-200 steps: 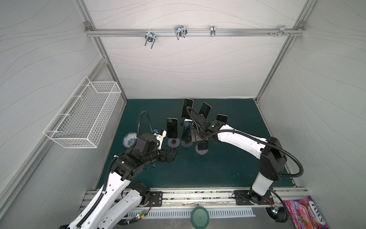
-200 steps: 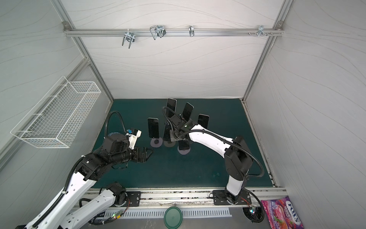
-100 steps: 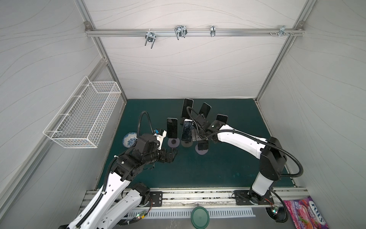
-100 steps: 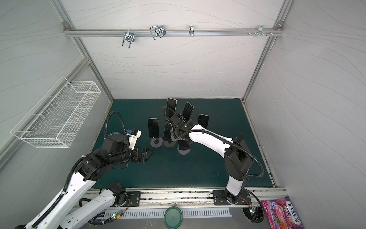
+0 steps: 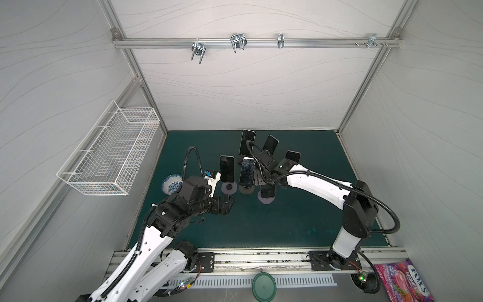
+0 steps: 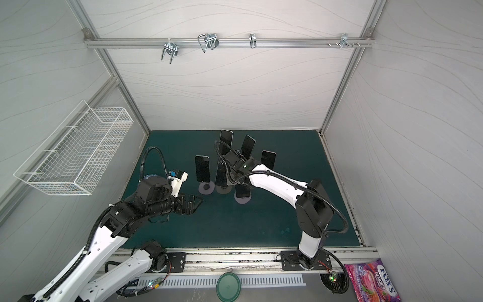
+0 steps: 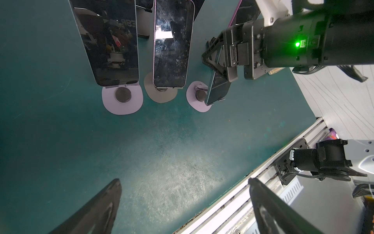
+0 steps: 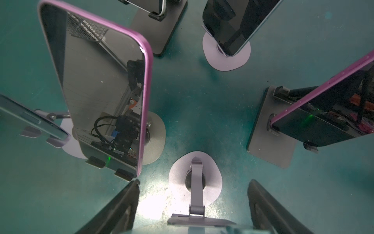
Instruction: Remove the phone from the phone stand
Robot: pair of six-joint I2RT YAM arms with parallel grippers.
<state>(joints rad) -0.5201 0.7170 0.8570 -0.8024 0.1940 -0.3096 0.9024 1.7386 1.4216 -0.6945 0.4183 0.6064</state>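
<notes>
Phone (image 7: pixel 218 90) sits in its stand (image 7: pixel 199 101); right claw (image 8: pixel 194 183) straddles it, jaws apart, no grip yet; left claw (image 7: pixel 184 180) wide, empty.

The table mat (image 5: pixel 287 222) is dark teal with pale scuffs, the booth walls (image 5: pixel 248 86) are off-white with thin grey wavy lines, and the left arm (image 5: pixel 154 245) and right arm (image 5: pixel 318 188) are white with black joints. One phone (image 8: pixel 105 91) has a glossy black screen and a magenta-purple rim, beside a lilac stand base (image 7: pixel 121 101) and a grey stand base (image 7: pixel 159 95). The wire basket (image 5: pixel 112 154) is white grid mesh, the small dish (image 5: pixel 171 184) white with blue patterning, the round lid (image 5: pixel 264 285) dark green, and the candy bag (image 5: pixel 402 282) pink and purple with white lettering.
</notes>
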